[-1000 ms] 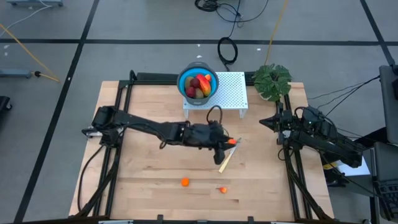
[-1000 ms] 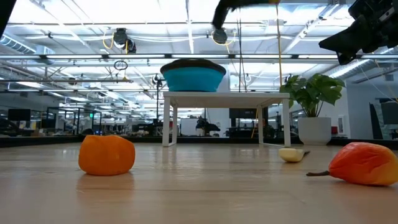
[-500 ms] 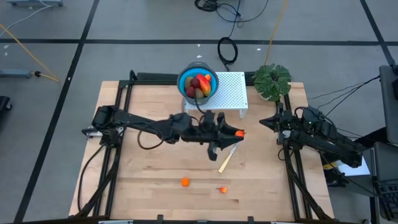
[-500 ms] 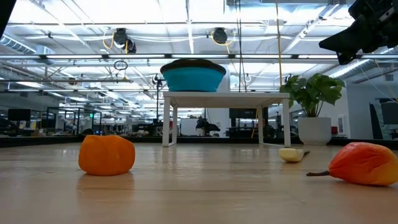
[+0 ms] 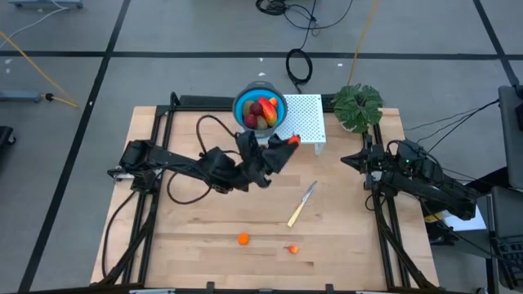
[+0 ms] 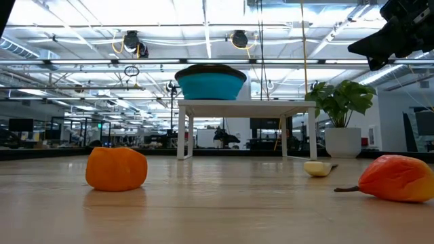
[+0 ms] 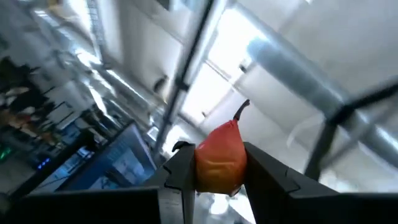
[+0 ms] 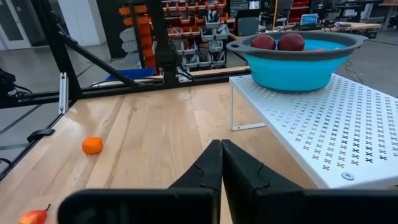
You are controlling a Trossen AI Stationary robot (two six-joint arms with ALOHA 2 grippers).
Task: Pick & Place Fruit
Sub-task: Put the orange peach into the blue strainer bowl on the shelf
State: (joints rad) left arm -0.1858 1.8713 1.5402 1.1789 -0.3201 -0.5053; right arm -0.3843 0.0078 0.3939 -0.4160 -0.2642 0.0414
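A: What is hidden or cut off?

B: In the low view the left arm does not show, and the bowl's [image 6: 211,83] contents sit below its rim. In that view the knife [image 6: 317,168] shows only as a pale end. The left wrist view points up at the ceiling, so the desk is out of it.

A: Open room?

B: The middle of the desk [image 5: 196,224] is bare wood. The knife lies right of centre. Two orange fruits [image 5: 243,239] lie near the front edge, apart from each other. The rack [image 5: 306,122] and bowl stand at the back edge, the plant [image 5: 357,106] at the back right corner.

A: Fruit against the tool?

B: The left gripper [image 7: 217,176] is clamped on an orange-red fruit [image 7: 220,158], stem pointing away from the wrist. From above it sits over the rack's front edge, just beside the bowl. The bowl holds dark red and red-yellow fruit. The right gripper [image 8: 221,163] is closed and empty, at the right edge.
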